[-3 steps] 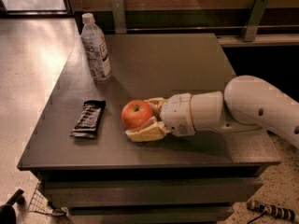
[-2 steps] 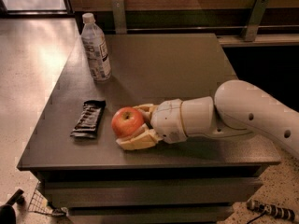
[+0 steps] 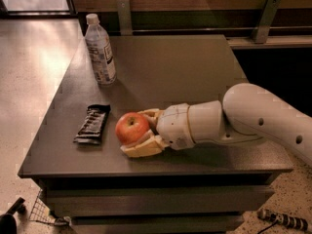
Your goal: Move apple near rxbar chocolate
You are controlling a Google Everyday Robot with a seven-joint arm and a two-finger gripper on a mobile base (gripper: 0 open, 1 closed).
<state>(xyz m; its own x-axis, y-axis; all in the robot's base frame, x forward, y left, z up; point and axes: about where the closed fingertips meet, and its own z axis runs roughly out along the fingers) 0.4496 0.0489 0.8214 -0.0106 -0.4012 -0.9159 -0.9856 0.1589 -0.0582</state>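
Apple sits in the opening tool, one finger over its far side and one under its near side, but the tool is letting go of the fruit, not clamping it. The arm comes in from the right of the camera view, low over the tabletop, with the tool pointing left. Key relation: the rxbar chocolate lies dead ahead along that pointing axis, just left of the apple, with a narrow strip of bare tabletop between them; no contact. The bar's long axis runs front-to-back, roughly crosswise to the tool's approach, so the apple faces its long side, not a crimped end. The lower finger looks to be at or on the surface; whether the apple itself touches the tabletop cannot be told. Judgement: placement is close to done, the release is already under way. Risk is nudging the bar toward the left edge. The water bottle stands well apart at the back, out of the path.
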